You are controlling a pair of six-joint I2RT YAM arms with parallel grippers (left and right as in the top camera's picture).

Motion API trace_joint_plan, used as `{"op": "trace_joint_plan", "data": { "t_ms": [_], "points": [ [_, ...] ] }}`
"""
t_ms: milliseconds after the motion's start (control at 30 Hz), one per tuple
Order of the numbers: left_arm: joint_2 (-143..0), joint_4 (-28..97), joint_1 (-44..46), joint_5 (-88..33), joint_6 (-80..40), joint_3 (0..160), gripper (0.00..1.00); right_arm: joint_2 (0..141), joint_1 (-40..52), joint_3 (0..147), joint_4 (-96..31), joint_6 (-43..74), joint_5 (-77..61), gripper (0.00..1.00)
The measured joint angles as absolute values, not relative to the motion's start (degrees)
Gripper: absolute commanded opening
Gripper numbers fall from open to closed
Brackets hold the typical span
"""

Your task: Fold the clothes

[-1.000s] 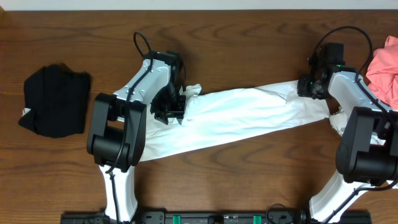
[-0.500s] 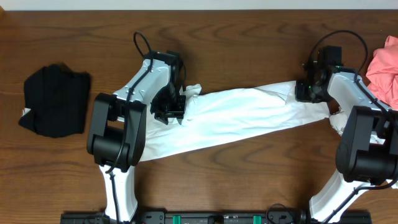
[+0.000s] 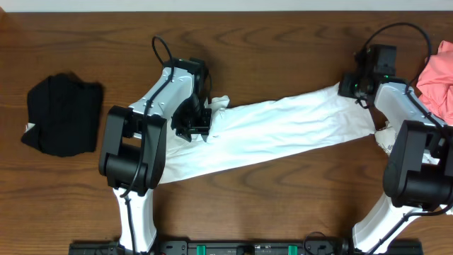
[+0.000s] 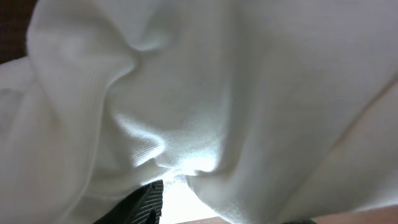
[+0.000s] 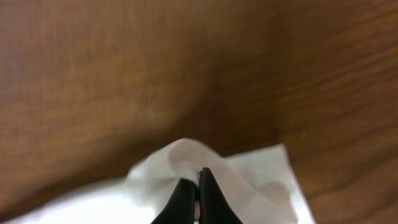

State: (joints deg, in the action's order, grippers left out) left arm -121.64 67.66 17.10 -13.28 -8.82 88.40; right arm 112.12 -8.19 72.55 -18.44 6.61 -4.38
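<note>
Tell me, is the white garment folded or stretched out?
Stretched out: the white garment runs as a long band, one end at the left gripper, the other pinched in the shut right gripper.

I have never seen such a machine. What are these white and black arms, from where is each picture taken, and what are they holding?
These are two robot arms standing at the near edge of a wooden table. Each arm ends in a two-finger pincer. The wide picture comes from a camera above the table. The other two come from small cameras on the wrists, so everything in them looks very close. A long white garment lies stretched across the table between the arms. The right pincer is closed on one end: its wrist view shows dark fingertips pinching the white edge. The left pincer is part open at the other end, and its camera sees almost only white cloth. A black garment lies apart on the left, and a pink garment lies at the right edge.
</note>
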Motion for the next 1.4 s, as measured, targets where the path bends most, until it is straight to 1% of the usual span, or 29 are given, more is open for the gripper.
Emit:
{"op": "trace_joint_plan", "data": {
  "t_ms": [267, 467, 700, 767, 867, 1200, 1400],
  "points": [
    [-121.64, 67.66, 17.1, -13.3, -8.82, 88.4, 0.45, 112.12, -8.45, 72.55, -12.67, 8.69, -4.56, 0.03],
    [-121.64, 67.68, 17.1, -13.3, -8.82, 88.4, 0.45, 112.12, -8.47, 72.55, -13.41, 8.8, -3.84, 0.02],
    [-121.64, 67.7, 17.1, -13.3, -8.82, 88.4, 0.45, 112.12, -11.11, 72.53, -19.05, 8.82, -1.02, 0.02],
    [-121.64, 67.7, 17.1, -13.3, -8.82, 88.42, 0.45, 112.12, -12.47, 72.51, -22.35, 8.86, -0.6, 0.05],
    [-121.64, 67.7, 17.1, -13.3, -8.82, 88.42, 0.45, 112.12, -14.02, 72.47, -26.61, 9.02, -0.01, 0.05],
    [-121.64, 67.68, 17.1, -13.28, -8.82, 88.4, 0.45, 112.12, -15.31, 72.44, -35.42, 9.04, 0.8, 0.09],
    [-121.64, 67.66, 17.1, -13.28, -8.82, 88.42, 0.44, 112.12, -15.31, 72.44, -36.97, 8.99, 1.17, 0.04]
  ]
}}
